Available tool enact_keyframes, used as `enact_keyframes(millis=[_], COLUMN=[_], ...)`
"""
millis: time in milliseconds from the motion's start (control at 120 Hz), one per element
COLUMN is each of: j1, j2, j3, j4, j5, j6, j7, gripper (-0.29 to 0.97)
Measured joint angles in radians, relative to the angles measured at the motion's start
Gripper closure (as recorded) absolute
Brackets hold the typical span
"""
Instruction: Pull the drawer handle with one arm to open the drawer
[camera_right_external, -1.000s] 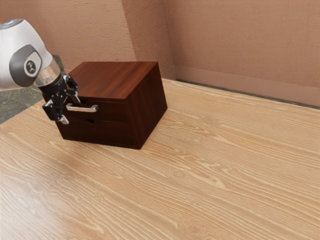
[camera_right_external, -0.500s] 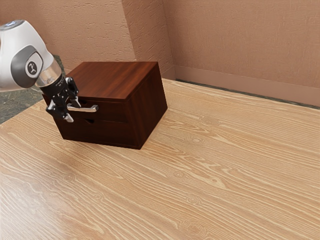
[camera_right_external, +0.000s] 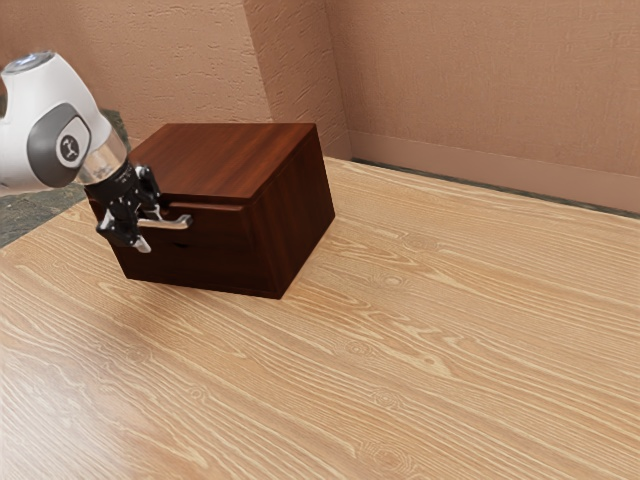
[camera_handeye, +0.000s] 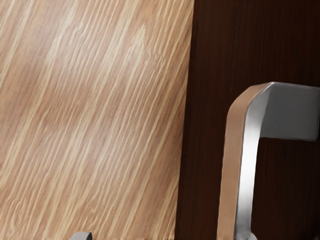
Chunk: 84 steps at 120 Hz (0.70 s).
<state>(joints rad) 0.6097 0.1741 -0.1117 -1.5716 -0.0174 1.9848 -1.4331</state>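
A dark wooden cabinet (camera_right_external: 255, 185) stands on the table at the exterior view's left, its drawer front (camera_right_external: 215, 222) facing the arm. A silver bar handle (camera_right_external: 172, 223) sticks out of that front. My black gripper (camera_right_external: 142, 218) is at the handle's end nearest the arm. Its fingers stand apart, one above and one below the bar, so it is open. The wrist view has the handle (camera_handeye: 245, 165) close up against the dark drawer front (camera_handeye: 215, 60). One fingertip (camera_handeye: 81, 236) shows well clear of the bar. The drawer front stands slightly out from the cabinet.
The light wooden table (camera_right_external: 420, 340) stretches wide to the exterior view's right and front. Brown walls (camera_right_external: 480, 80) rise behind the cabinet. A dark grey floor strip (camera_right_external: 30, 205) lies past the table edge behind the arm.
My hand has moved a little away from the cabinet, pulling the drawer slightly open. Its fingers stand closer together than before. The cabinet has not shifted.
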Motion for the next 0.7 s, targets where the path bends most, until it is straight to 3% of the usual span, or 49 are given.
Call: enact_keyframes(millis=[700], j1=[0.006], j2=[-0.175], j3=[0.004], j4=[-0.232], j5=[-0.002], j6=[0.084], j7=[0.009], gripper=[0.37])
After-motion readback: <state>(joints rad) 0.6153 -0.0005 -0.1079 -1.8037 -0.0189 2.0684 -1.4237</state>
